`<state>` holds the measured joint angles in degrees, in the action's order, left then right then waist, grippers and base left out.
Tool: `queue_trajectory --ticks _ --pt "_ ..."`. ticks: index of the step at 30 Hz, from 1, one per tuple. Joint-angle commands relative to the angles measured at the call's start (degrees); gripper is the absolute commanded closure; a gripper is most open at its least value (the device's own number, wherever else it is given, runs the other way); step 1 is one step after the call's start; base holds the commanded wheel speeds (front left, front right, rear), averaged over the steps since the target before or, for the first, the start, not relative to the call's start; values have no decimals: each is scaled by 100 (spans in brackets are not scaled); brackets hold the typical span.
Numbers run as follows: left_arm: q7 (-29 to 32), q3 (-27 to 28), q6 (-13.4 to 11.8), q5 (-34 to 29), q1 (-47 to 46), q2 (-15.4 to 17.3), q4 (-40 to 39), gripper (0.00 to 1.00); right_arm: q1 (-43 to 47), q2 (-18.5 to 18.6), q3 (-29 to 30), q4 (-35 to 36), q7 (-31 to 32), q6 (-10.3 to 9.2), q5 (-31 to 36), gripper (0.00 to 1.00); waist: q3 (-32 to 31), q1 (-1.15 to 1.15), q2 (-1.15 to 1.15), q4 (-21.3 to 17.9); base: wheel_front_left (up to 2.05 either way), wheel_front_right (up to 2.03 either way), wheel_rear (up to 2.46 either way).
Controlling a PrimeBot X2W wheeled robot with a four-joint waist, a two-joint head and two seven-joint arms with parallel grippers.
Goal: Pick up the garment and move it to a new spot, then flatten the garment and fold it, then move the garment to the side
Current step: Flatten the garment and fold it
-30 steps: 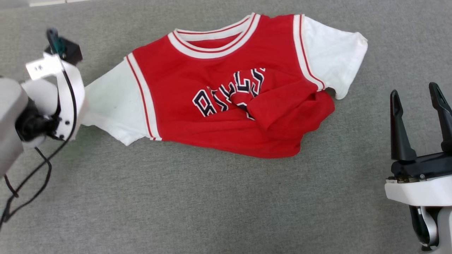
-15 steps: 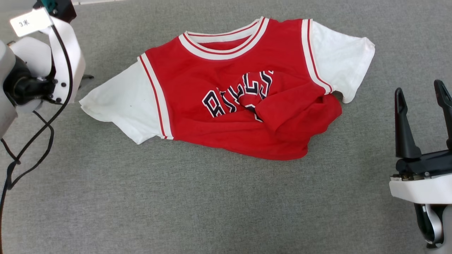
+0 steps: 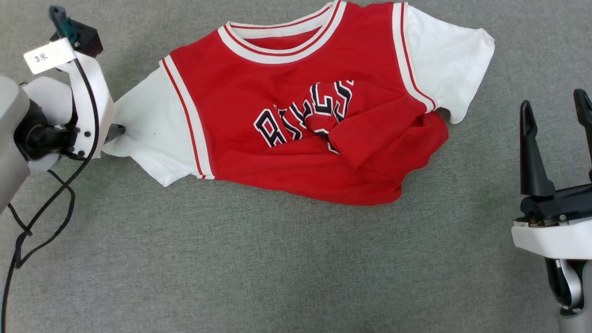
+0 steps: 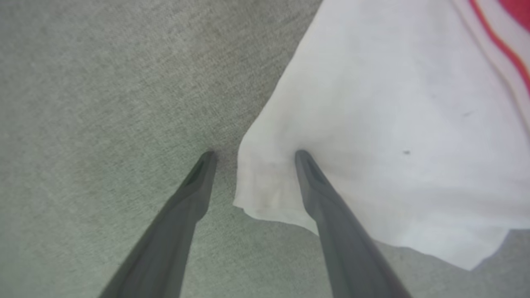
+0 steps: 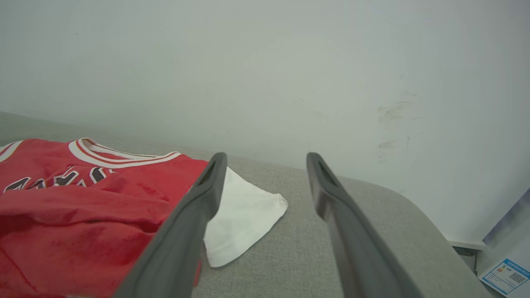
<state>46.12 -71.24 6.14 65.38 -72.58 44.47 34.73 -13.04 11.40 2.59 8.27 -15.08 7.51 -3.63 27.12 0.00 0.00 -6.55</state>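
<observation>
red jersey (image 3: 296, 115), hem (image 3: 351, 194) bunched, on grey surface (image 3: 231, 268) | left end effector (image 4: 254, 153) apart astride white sleeve (image 4: 372, 124) edge | right end effector (image 3: 552, 99) apart | best tug hem flat first

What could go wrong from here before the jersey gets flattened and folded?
1. The left gripper stands open, its fingers straddling the corner of the white sleeve, one tip dented into the cloth; pulling away could drag and rumple it.
2. On the garment, the red hem lies bunched over the lettering; folding before smoothing would likely trap that lump.
</observation>
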Motion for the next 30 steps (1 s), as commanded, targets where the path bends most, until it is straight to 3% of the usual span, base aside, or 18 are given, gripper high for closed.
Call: queue_trajectory --ticks 1,2,3,8,12,18,23,28,30 --pt "-38 -117 39 85 438 -162 9 13 -124 28 14 2 -13 -4 17 0 8 0 0 14 0 0 0" --pt "-77 -123 48 101 496 -190 14 89 -140 40 16 -11 -12 -4 32 0 -2 0 0 36 0 0 0" --pt "-108 -133 54 82 529 -186 26 100 -153 58 10 -32 -12 -4 40 0 -22 0 0 53 0 0 0" --pt "-533 -40 83 -136 240 -79 -66 100 -367 244 127 -74 20 -3 -18 0 -195 0 0 179 0 0 0" --pt "-956 59 109 -268 1 -9 -332 100 -699 762 79 -112 573 -3 -102 0 -340 0 0 290 0 0 0" --pt "-1353 70 109 -445 -96 129 -904 100 -1576 1964 -328 -333 2322 -4 -955 0 -355 0 0 520 0 0 0" --pt "-1503 93 60 -567 -175 130 -1257 100 -2407 2992 -1023 -799 4018 -4 -1993 0 -213 0 0 729 0 0 0" --pt "-1629 108 -23 -722 -259 58 -1510 100 -3194 3612 -1773 -1265 5856 -4 -3085 0 -9 0 0 913 0 0 0" --pt "-1666 115 -57 -766 -319 33 -1597 100 -3492 3677 -1925 -1426 6416 -4 -3432 0 86 0 0 983 0 0 0"
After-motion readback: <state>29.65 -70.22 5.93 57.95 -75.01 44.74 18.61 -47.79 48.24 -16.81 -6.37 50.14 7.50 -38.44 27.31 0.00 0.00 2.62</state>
